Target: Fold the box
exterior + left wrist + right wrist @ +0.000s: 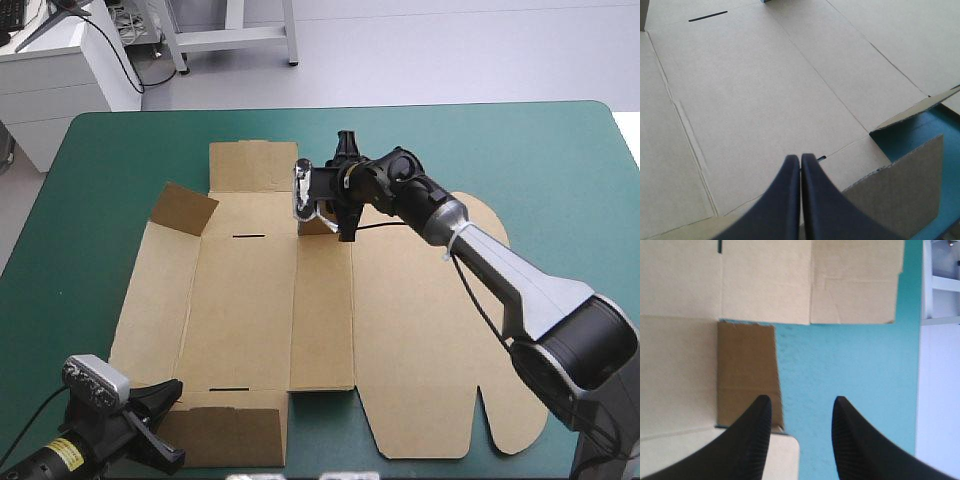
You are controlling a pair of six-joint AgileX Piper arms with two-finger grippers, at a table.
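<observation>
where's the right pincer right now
In the high view the right pincer hangs open over the far middle of the box, beside a small flap at the notch where the teal-green cover shows.

The box is matt brown corrugated board, with fluting on its cut edges. The teal-green cover looks matt and slightly grainy. The right gripper has black fingers, finely ribbed.

Teal-green table carries flat brown box
</observation>
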